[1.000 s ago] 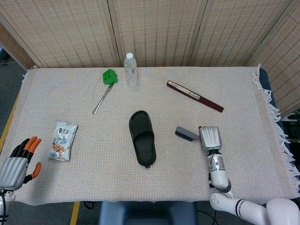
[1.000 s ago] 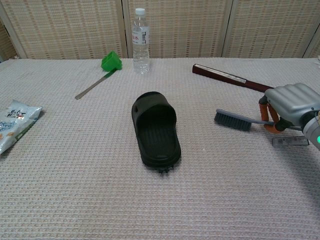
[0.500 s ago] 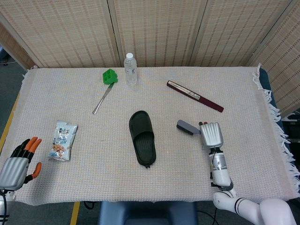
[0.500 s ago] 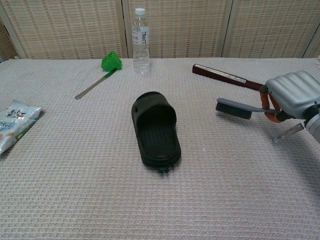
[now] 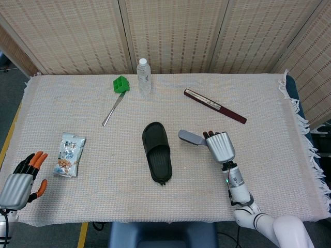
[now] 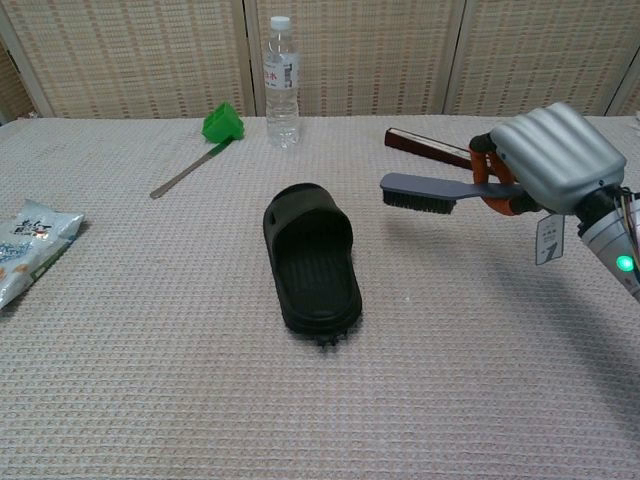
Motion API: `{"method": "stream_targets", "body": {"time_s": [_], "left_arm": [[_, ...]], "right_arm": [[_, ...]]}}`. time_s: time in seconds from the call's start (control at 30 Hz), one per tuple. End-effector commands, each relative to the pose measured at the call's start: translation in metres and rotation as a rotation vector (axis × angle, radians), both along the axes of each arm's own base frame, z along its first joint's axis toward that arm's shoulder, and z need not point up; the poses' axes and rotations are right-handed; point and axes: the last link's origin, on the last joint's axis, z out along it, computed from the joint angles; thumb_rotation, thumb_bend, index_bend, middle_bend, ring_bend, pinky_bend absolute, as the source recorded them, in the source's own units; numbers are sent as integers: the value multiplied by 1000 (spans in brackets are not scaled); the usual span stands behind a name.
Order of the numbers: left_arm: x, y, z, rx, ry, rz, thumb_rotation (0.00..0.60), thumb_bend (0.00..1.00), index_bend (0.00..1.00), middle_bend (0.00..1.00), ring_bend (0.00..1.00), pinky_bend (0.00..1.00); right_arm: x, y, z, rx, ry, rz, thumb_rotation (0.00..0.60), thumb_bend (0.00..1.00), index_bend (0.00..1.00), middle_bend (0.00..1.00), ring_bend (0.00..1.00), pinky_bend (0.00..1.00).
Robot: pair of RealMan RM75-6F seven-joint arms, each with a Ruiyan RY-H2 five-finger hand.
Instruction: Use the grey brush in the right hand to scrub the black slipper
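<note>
I am holding the grey brush [image 6: 432, 192] by its handle in my right hand [image 6: 548, 160], fingers wrapped closed around it, bristles facing down and the head raised clear of the tabletop [image 6: 150, 380]. The black slipper [image 6: 310, 258] is lying near the middle of the tabletop, sole down and hollow side up, apart from the brush head and off to its left. To scrub well, I judge I should be carrying the head across until it sits over the slipper, keeping the bristles level, then lowering until they press lightly, stroking along its length so it does not skid on the cloth. My left hand [image 5: 20, 178] is held still above the near left corner, fingers apart, holding nothing.
</note>
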Motion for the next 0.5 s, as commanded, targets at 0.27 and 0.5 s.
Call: {"method": "stream_targets", "body": {"time_s": [0.27,0.5], "left_arm": [[-3,1,7,17,-16,12,600,500,0,0,0,144],[-5,3,9,18,-26,17,600,499,0,0,0,145]], "right_arm": [[46,-18,-21,7,-20,65,600,351,980,799,854,1000],[69,-25,-39,37,-60,94,600,351,980,799,856,1000]]}}
